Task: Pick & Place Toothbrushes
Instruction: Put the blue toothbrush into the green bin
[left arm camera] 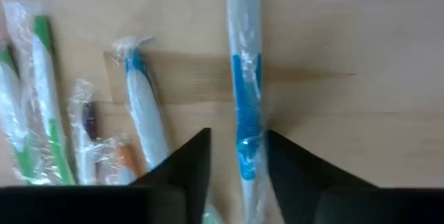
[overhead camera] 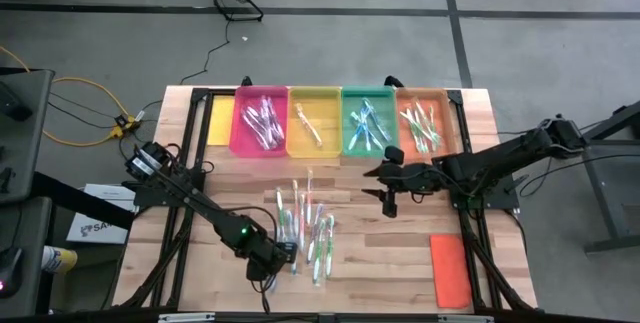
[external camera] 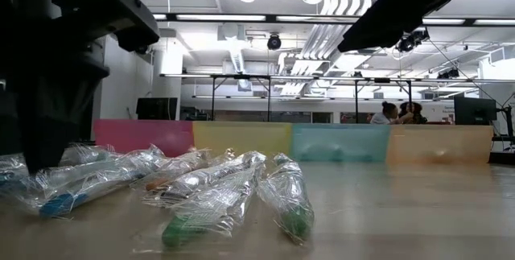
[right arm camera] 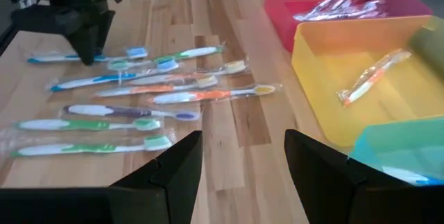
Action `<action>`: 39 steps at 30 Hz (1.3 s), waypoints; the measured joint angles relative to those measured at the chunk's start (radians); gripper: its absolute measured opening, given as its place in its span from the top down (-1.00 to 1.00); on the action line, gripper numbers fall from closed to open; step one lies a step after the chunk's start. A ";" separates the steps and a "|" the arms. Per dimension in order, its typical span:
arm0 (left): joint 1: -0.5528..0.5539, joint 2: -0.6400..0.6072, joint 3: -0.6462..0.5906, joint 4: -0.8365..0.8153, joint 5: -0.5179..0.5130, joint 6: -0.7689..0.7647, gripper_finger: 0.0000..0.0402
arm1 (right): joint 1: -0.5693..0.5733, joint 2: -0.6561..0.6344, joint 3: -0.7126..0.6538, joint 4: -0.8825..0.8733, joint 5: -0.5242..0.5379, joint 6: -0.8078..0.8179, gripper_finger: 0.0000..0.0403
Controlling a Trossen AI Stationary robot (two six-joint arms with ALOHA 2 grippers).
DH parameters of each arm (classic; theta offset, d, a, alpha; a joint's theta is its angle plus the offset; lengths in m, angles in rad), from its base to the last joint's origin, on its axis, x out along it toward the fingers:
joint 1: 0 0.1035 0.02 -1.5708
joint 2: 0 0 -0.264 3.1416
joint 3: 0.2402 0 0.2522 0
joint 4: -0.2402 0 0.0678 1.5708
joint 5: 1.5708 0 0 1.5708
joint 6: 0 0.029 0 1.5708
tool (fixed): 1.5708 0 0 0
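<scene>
Toothbrushes (overhead camera: 305, 225) loose in wrapped pile at table (overhead camera: 400, 263) centre, more sorted in coloured trays (overhead camera: 340, 118) at back. Left gripper (overhead camera: 282, 254) low at pile's edge. Right gripper (overhead camera: 385, 195) hangs open, empty, near trays. Left wrist: fingers (left arm camera: 191, 165) straddle blue toothbrush (left arm camera: 243, 99), gaps either side, not clamped.

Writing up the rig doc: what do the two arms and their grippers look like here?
Both arms are dark, slim jointed links. The left arm has a green light near its wrist; the right arm is all black. Left gripper and right gripper each have two flat black angular fingers. No markings are readable.
</scene>
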 joint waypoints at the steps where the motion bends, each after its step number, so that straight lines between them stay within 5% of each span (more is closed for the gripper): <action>1: 0.000 0.001 0.000 -0.003 0.000 -0.015 0.44 | 0.004 0.000 0.000 -0.002 0.000 0.000 0.01; 6: -0.004 0.000 0.000 0.011 -0.004 -0.118 0.92 | 0.018 0.000 0.000 -0.002 0.000 0.000 0.01; 11: -0.006 -0.015 0.000 -0.009 -0.051 -0.226 0.97 | 0.026 0.000 0.000 -0.024 0.000 0.000 0.01; 18: -0.005 -0.113 -0.007 -0.305 -0.138 -0.354 1.00 | 0.025 0.000 0.000 -0.059 0.006 0.022 0.01; 22: -0.001 -0.163 -0.007 -0.428 -0.294 -0.338 1.00 | 0.025 0.007 0.000 -0.057 0.043 0.016 0.01; 26: 0.056 -0.202 -0.006 -0.402 -0.456 -0.199 1.00 | 0.015 0.037 0.000 -0.015 0.109 -0.046 0.01; 30: 0.174 -0.216 -0.005 -0.300 -0.499 -0.034 1.00 | -0.015 0.090 0.000 0.086 0.081 -0.104 0.01; 34: 0.322 -0.216 -0.005 -0.128 -0.490 0.047 1.00 | -0.036 0.165 0.000 0.166 0.067 -0.183 0.01; 39: 0.513 -0.222 -0.005 0.055 -0.373 0.101 1.00 | -0.043 0.230 0.000 0.211 0.173 -0.251 0.01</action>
